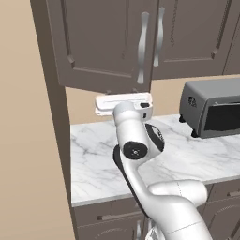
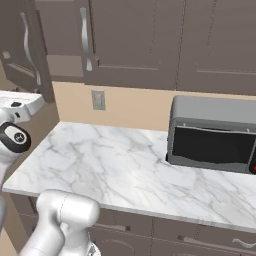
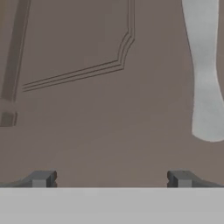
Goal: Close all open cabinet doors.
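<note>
Two cabinet doors hang over the marble counter, and they don't sit alike. One, the left-hand door, swings out from the cabinet face, its lower edge jutting forward over the counter's back left corner, while the neighbouring door lies flush. Each carries a long curved silver handle; the open door's handle runs down its right edge, just beside the closed door's handle.

Below them a grey toaster oven stands toward the counter's right end, against the back wall. On that wall, near the left end, sits a small outlet plate.

Last, the gripper — its two dark fingertips stand wide apart, gripping nothing, close up against the open door's panel, with the silver handle off to one side.
</note>
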Available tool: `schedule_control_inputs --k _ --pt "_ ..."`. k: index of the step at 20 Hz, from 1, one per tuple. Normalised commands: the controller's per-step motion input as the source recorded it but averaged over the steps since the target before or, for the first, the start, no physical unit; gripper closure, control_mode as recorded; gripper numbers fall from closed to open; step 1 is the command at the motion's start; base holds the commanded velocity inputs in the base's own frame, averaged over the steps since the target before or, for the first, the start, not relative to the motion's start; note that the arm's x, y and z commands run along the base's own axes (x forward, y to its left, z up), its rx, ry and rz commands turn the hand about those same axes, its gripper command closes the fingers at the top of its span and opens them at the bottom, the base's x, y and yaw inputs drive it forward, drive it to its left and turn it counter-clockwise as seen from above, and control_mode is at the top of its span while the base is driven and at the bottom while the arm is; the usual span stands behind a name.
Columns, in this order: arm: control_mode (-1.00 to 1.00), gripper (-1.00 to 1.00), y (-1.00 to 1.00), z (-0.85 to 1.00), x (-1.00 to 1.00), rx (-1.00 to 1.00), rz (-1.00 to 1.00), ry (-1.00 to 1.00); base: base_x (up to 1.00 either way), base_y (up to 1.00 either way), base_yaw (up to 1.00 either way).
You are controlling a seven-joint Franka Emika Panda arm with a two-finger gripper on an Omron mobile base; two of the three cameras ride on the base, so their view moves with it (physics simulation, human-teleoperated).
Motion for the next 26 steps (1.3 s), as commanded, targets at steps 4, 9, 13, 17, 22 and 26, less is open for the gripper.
schedule_control_inputs --k 4,9,13,17,22,26 --pt "-1.0 -1.0 -0.26 0.0 0.36 0.06 0.0 0.0 0.0 0.0 0.0" --pt "-1.0 -1.0 -0.27 0.0 0.37 0.05 0.0 0.0 0.0 0.0 0.0" --pt "-1.0 -1.0 -0.23 0.0 0.38 0.04 0.0 0.0 0.0 0.0 0.0" --pt "-1.0 -1.0 -0.21 0.0 0.41 0.03 0.02 0.0 0.0 0.0 0.0" --pt "-1.0 -1.0 -0.19 0.0 0.4 0.02 0.03 0.0 0.0 0.0 0.0" --pt "-1.0 -1.0 -0.14 0.0 0.35 0.01 0.02 0.0 0.0 0.0 0.0"
